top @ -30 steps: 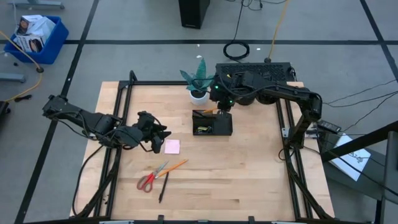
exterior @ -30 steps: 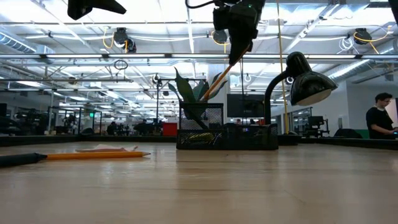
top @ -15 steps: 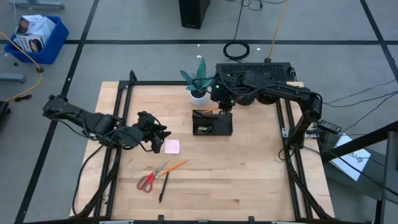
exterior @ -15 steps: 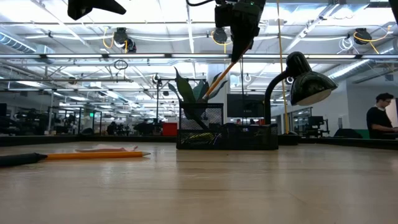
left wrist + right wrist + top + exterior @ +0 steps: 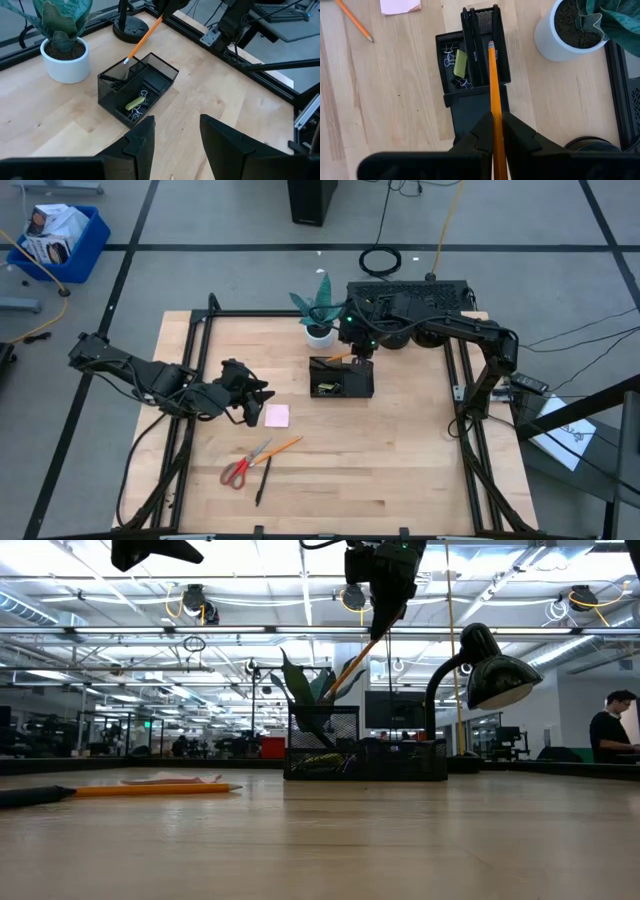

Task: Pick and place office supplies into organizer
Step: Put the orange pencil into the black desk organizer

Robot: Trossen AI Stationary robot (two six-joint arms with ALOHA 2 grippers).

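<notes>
orange pencil (image 5: pixel 494 85) is clamped in the right gripper (image 5: pixel 494 125) jaws above the organizer (image 5: pixel 451 67); its upper end is cut off. clips inside are shown most clearly by wrist views. left gripper (image 5: pixel 176 137) jaws are held apart, empty.

No text, label or number is legible on anything here.

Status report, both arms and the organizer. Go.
Right gripper shut on orange pencil, tip over the organizer. Left gripper open, empty, beside pink sticky pad. Scissors, second pencil, pen on table. Potted plant stands close behind organizer.

Likely a large open robotics lab, wooden table (image 5: pixel 400 450) in black frame, ceiling strip lights (image 5: pixel 250 585); taped grey floor (image 5: pixel 200 220)
</notes>
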